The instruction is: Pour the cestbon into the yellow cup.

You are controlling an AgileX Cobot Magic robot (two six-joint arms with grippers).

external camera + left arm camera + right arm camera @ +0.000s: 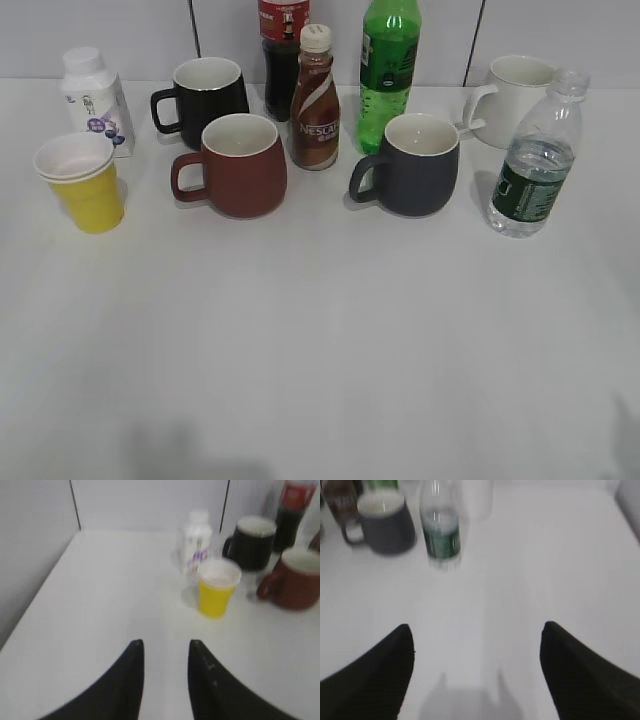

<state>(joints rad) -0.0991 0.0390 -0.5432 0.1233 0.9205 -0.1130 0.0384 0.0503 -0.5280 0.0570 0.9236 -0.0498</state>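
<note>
At opposite ends of the row the task's things are set: the cestbon (535,160) far right, the yellow cup (85,184) far left, well apart. Both grippers hang empty, the right gripper (477,672) with jaws wide apart, the left gripper (165,680) with jaws narrowly apart. The light paper cup may be tipped by a hard stream or a nudge. The carry could be blocked by the red mug (236,165) and grey mug (415,164) between; the milk carton (94,98) stands just behind the cup.
</note>
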